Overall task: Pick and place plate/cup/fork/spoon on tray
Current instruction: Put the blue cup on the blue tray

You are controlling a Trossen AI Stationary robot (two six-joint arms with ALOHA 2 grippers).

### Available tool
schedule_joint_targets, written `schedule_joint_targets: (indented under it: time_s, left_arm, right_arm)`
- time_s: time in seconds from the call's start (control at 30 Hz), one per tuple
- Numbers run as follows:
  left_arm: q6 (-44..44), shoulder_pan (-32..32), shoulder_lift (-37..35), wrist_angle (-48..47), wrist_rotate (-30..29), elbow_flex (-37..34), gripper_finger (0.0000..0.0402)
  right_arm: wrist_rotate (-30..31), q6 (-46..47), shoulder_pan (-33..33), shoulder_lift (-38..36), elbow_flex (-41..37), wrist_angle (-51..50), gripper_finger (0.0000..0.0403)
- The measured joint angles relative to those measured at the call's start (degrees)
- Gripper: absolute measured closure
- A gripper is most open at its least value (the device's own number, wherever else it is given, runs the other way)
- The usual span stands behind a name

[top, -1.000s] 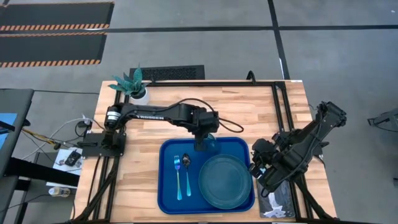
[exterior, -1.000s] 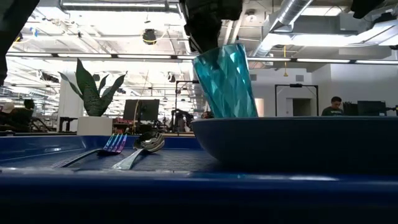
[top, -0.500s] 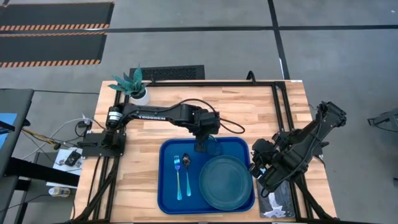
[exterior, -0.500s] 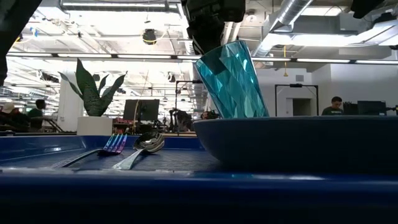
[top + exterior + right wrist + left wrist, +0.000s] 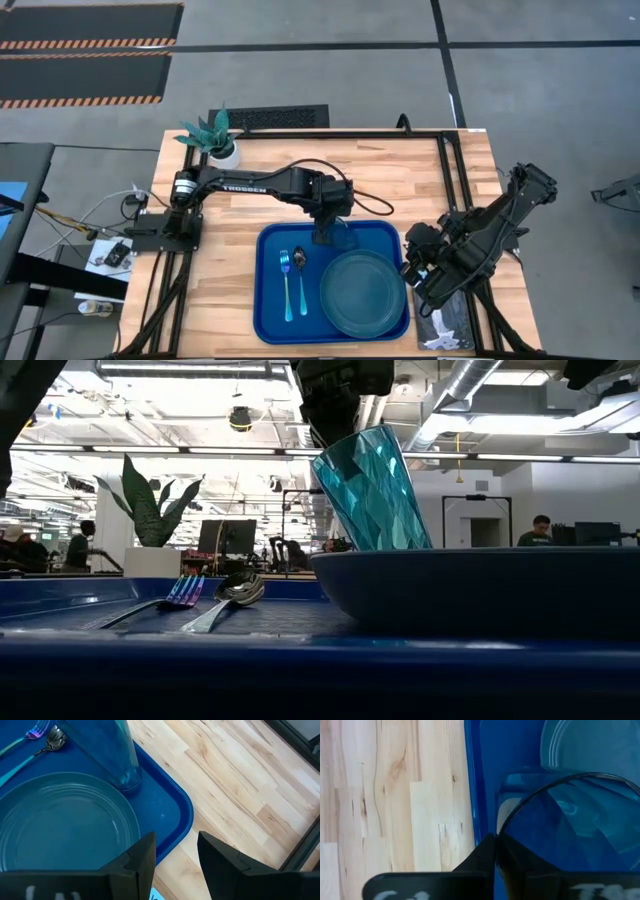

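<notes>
— What differs from half a second back?

— Very little. The left gripper (image 5: 325, 233) still pinches the small translucent teal-green cup (image 5: 372, 490) by its rim, and the cup leans just as it did, its base down on the large bright blue rectangular plastic tray (image 5: 272, 300) at the far edge. A second ago it stood a touch straighter. In the room behind, a person (image 5: 80, 546) has walked on a little.

— What lies around the cup?

— The round dusty teal-blue plate (image 5: 362, 292) lies on the tray just beside it, on the near right. The fork with a light blue handle (image 5: 286, 284) and the spoon with a dark oval bowl (image 5: 301, 279) lie side by side on the tray's left part, well clear of the cup.

— And the other arm?

— The right gripper (image 5: 175, 852) waits off the tray's right edge over the wooden table (image 5: 420, 180), fingers spread and holding nothing. A white pot with a teal plant (image 5: 215, 135) stands at the far left corner.
</notes>
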Motion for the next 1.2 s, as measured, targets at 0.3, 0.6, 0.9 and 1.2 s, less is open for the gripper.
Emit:
schedule_joint_targets:
  time_s: [0.3, 0.6, 0.9, 1.2]
  left_arm:
    - [0.63, 0.0, 0.04, 0.0, 0.01, -0.02, 0.0398]
    - [1.39, 0.0, 0.04, -0.05, 0.01, -0.02, 0.0398]
    - [3.21, 0.02, 0.16, -0.19, -0.07, -0.11, 0.0387]
    - [4.52, -0.03, 0.35, 1.36, -2.17, -0.22, 0.029]
  right_arm:
    - [0.08, -0.18, 0.0, 0.0, 0.0, 0.0, 0.0234]
    - [0.19, -0.46, 0.0, 0.0, 0.0, 0.0, 0.0234]
    - [0.19, -0.45, 0.0, 0.0, 0.0, 0.0, 0.0234]
    - [0.19, -0.44, 0.0, 0.0, 0.0, 0.01, 0.0234]
